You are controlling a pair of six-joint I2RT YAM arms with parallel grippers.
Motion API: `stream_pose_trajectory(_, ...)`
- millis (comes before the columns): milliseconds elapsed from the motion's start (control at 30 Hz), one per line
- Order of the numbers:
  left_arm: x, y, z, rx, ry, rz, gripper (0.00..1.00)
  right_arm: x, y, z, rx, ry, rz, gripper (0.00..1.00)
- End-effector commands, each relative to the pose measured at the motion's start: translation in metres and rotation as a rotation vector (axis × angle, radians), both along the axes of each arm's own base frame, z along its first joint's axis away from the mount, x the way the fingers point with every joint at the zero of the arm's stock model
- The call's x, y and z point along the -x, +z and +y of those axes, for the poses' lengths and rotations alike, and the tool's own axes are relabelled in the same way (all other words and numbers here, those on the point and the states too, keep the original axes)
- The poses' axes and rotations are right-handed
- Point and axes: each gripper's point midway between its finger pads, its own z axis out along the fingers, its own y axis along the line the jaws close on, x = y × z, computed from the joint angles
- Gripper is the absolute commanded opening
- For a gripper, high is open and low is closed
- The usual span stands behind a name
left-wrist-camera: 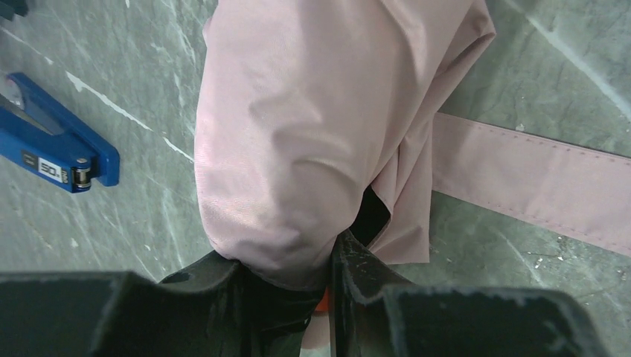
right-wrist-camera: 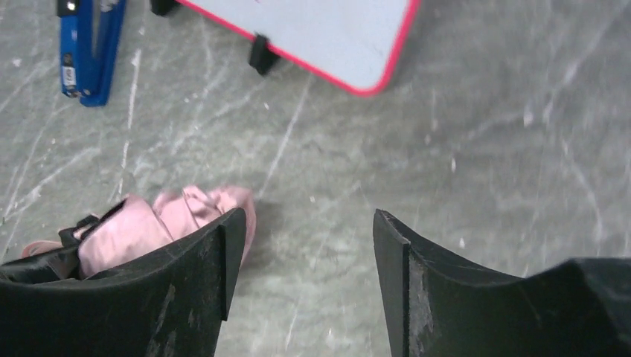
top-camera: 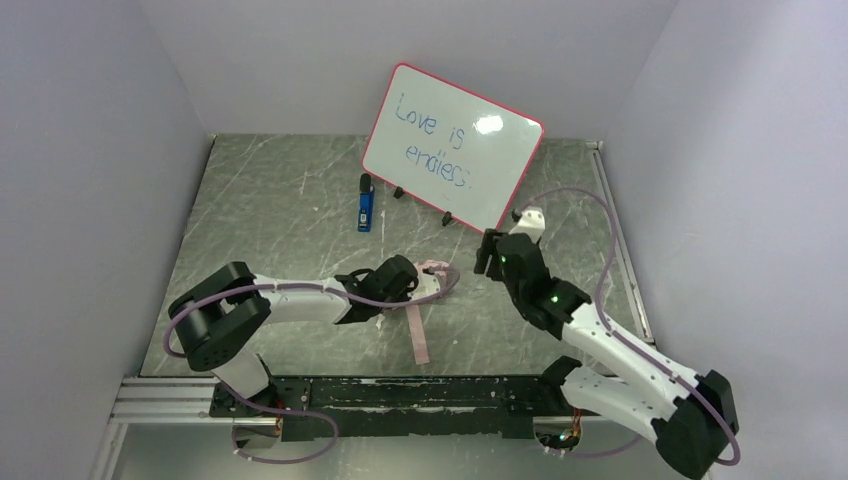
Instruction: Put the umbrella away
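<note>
Umbrella (left-wrist-camera: 298, 149) lies pinched between the left gripper's (left-wrist-camera: 286, 256) jaws; the right gripper's (right-wrist-camera: 306, 223) jaws stand spread nearby.

in the top view the left hand (top-camera: 428, 280) covers most of the umbrella (top-camera: 434, 266); only a pink scrap and its strap (top-camera: 420, 335) show. the left wrist view cuts the umbrella at the top edge, the strap at the right, and the blue tool (left-wrist-camera: 97, 158) at the left. in the right wrist view the umbrella is blurred, partly behind a finger (right-wrist-camera: 186, 290) of the right hand (right-wrist-camera: 301, 245); the whiteboard (right-wrist-camera: 320, 30) runs off the top.
</note>
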Motion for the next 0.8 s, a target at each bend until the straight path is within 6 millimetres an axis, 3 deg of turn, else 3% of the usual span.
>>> stream_pose_trajectory(0, 0.014, -0.027, 0.039, -0.187, -0.034, -0.013, 0.05, -0.039, 0.051, 0.027, 0.061, 0.193, -0.156, 0.68)
stream_pose_trajectory(100, 0.013, -0.025, 0.036, -0.181, -0.051, -0.037, 0.05, -0.058, 0.062, 0.044, 0.095, 0.303, -0.206, 0.69)
stream_pose_trajectory(200, 0.009, -0.023, 0.033, -0.195, -0.062, -0.091, 0.05, -0.067, 0.077, 0.073, 0.133, 0.498, -0.278, 0.68)
stream_pose_trajectory(400, -0.007, -0.008, 0.033, -0.26, -0.068, -0.297, 0.05, -0.068, 0.074, 0.116, 0.237, 0.842, -0.325, 0.66)
stream_pose_trajectory(567, -0.012, -0.006, 0.026, -0.255, -0.099, -0.356, 0.05, -0.049, 0.043, 0.14, 0.308, 1.176, -0.215, 0.65)
stream_pose_trajectory(633, -0.012, -0.007, 0.024, -0.254, -0.107, -0.366, 0.05, -0.036, 0.024, 0.143, 0.36, 1.343, -0.172, 0.65)
stream_pose_trajectory(767, -0.01, -0.008, 0.024, -0.258, -0.122, -0.39, 0.05, -0.023, -0.011, 0.142, 0.395, 1.506, -0.072, 0.67)
